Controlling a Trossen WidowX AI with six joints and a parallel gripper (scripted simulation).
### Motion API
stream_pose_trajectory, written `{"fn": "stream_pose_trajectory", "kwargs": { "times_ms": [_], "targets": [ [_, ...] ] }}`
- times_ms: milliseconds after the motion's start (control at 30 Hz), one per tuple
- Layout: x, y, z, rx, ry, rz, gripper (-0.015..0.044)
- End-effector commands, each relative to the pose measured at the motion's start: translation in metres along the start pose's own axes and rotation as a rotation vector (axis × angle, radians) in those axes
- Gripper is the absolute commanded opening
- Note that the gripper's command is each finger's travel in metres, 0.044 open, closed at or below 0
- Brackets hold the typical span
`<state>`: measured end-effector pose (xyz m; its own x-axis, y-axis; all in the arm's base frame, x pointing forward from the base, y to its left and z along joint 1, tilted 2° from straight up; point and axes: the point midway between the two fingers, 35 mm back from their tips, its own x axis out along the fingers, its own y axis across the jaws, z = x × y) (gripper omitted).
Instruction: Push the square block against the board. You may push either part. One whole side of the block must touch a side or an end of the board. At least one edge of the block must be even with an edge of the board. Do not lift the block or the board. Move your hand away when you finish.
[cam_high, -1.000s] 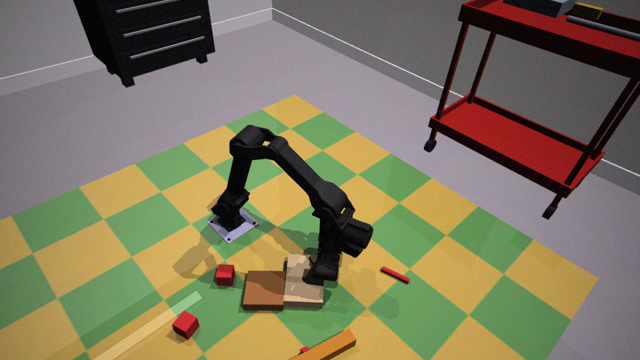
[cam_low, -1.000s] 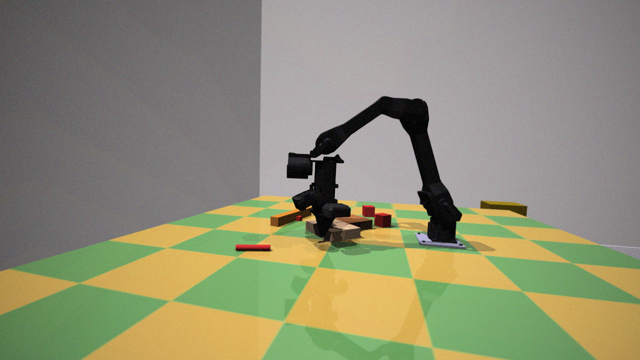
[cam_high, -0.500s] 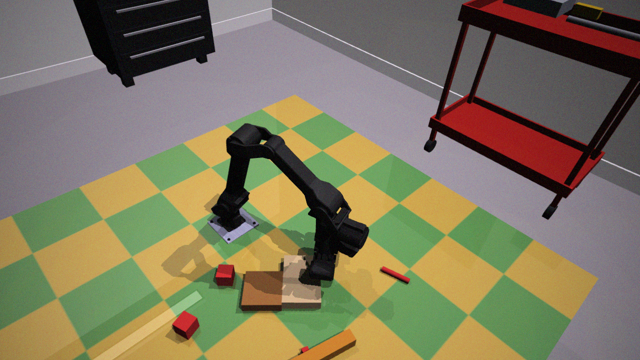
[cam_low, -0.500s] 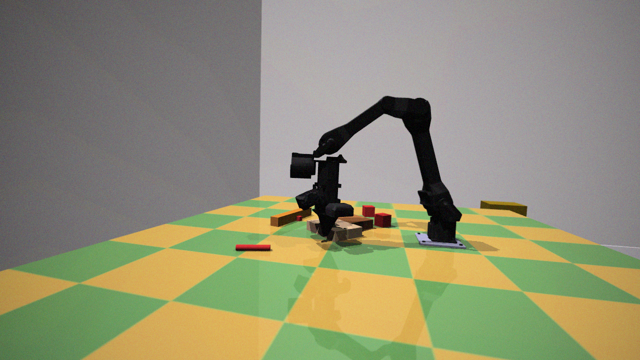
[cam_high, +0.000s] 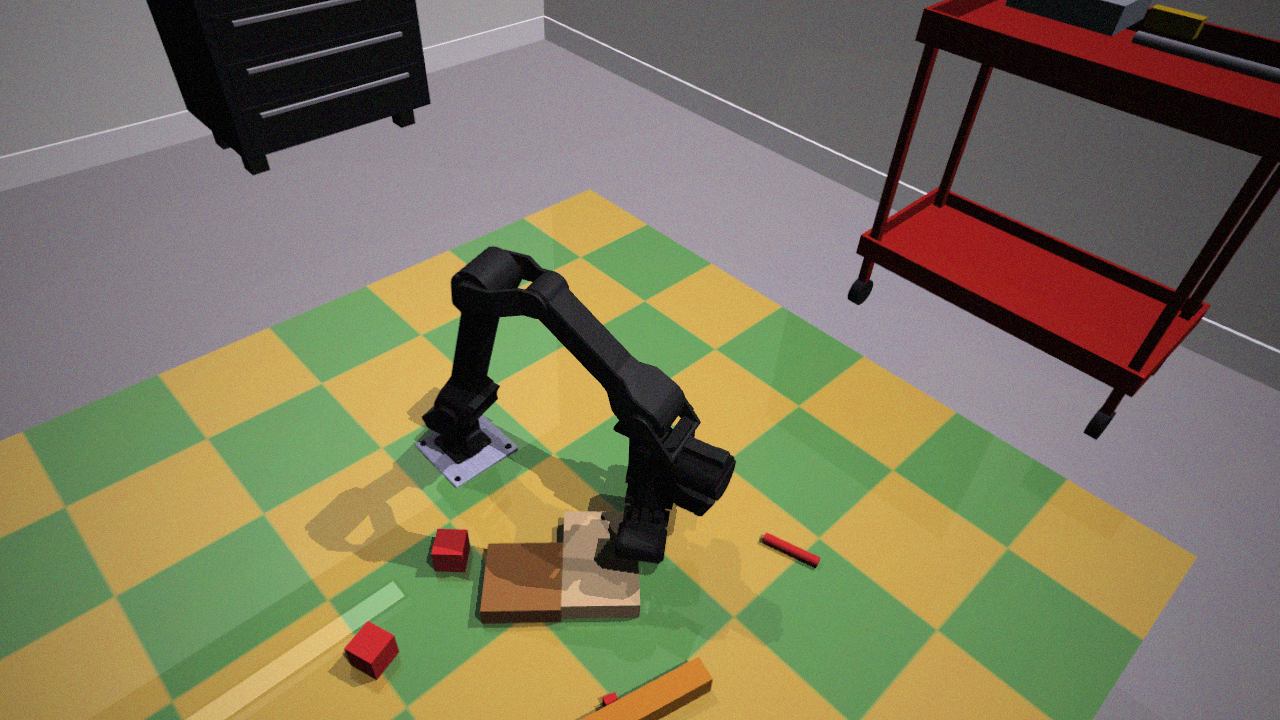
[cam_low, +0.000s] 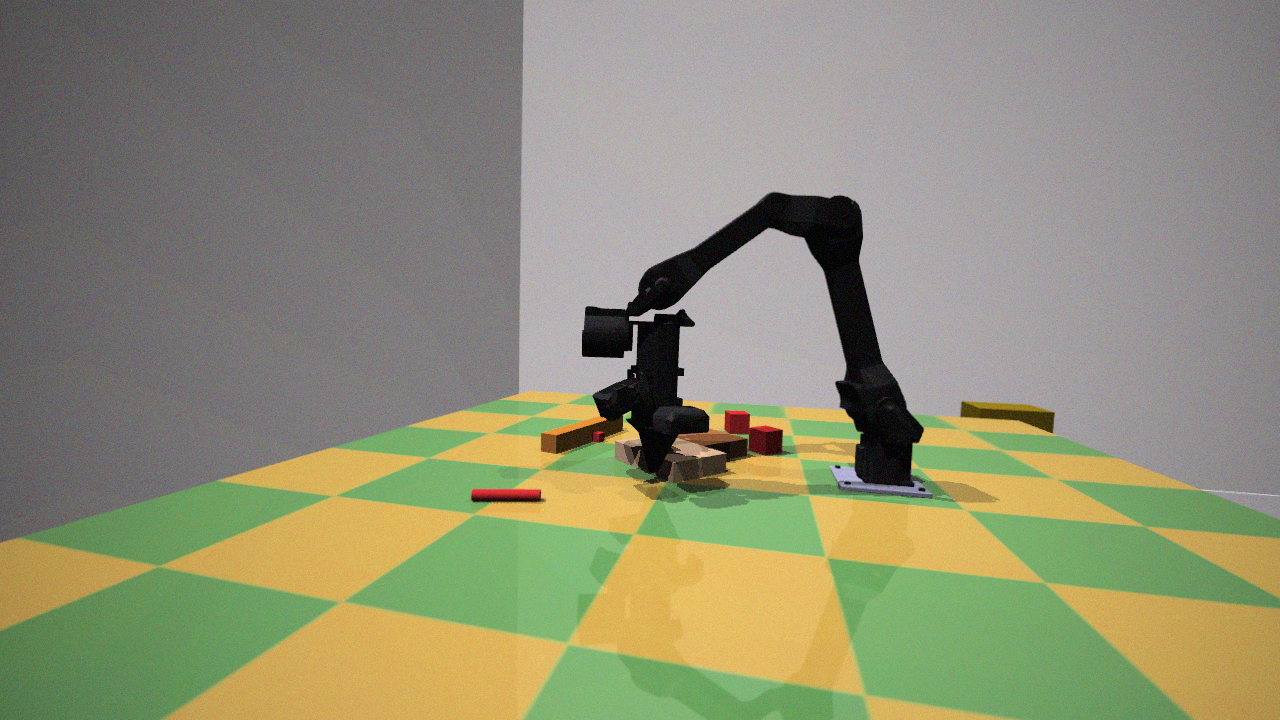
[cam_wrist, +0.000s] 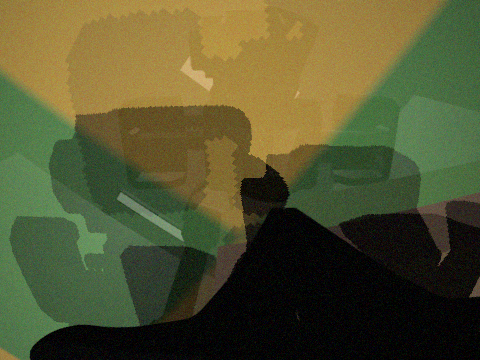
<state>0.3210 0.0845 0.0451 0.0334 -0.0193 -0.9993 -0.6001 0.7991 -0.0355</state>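
Observation:
The square brown block (cam_high: 523, 573) (cam_low: 729, 446) lies flat on the mat. The longer pale board (cam_high: 595, 595) (cam_low: 702, 462) lies flat against its right side in the top view. No gap shows between them there, and their near edges look even or nearly so. The board reaches farther back than the block. My gripper (cam_high: 640, 548) (cam_low: 656, 467) is shut and empty, pointing down at the board's outer long side, away from the block. Its tips are low, touching or very close to the board; its body hides them in the top view. A dark finger fills the lower wrist view.
A red cube (cam_high: 450, 550) (cam_low: 765, 439) lies behind-left of the block; another red cube (cam_high: 371, 649) (cam_low: 736, 421) is farther front-left. An orange bar (cam_high: 662, 691) (cam_low: 572, 436) and a small red piece (cam_high: 609, 698) (cam_low: 598, 437) lie in front. A red rod (cam_high: 790, 550) (cam_low: 506, 494) lies right.

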Motion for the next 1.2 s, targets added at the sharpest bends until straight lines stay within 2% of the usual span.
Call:
{"fn": "stream_pose_trajectory", "kwargs": {
  "times_ms": [0, 833, 1033, 1167],
  "targets": [
    [0.003, 0.0, 0.005, -0.001, 0.01, 0.0, 0.0],
    [0.005, 0.001, 0.044, -0.001, 0.007, 0.0, 0.0],
    [-0.048, 0.0, 0.041, -0.001, 0.007, 0.0, 0.0],
    [-0.05, 0.0, 0.041, -0.001, 0.008, 0.0, 0.0]
  ]
}}
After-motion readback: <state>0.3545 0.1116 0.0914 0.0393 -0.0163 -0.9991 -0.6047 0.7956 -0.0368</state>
